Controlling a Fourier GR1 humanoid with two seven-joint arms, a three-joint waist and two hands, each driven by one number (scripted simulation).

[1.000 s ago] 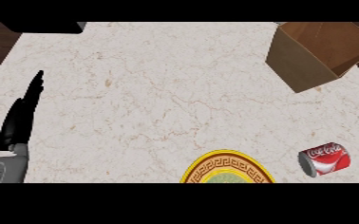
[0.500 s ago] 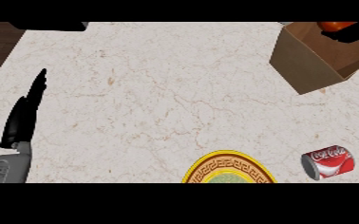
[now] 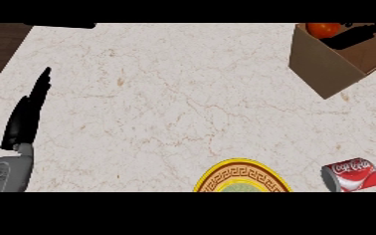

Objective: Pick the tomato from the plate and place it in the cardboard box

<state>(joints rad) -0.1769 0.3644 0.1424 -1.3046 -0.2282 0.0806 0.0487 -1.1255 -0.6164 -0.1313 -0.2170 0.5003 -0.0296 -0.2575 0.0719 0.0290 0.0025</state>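
Right hand (image 3: pixel 352 36), barely seen, beside round tomato (image 3: pixel 324 29) over cardboard box (image 3: pixel 327 64).

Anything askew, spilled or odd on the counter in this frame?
One thing: the red soda can lies tipped on its side at the counter's lower right, beside the yellow-rimmed plate. No spill shows. The brown cardboard box stands upright.

A red-orange tomato (image 3: pixel 324 29) is seen in the brown cardboard box (image 3: pixel 328 62); the plate (image 3: pixel 243 177) is rimmed yellow, with a brown key pattern.

Tomato (image 3: pixel 324 29) now over cardboard box (image 3: pixel 329 62) at top right, right hand (image 3: pixel 352 36) beside it; absent one second ago.
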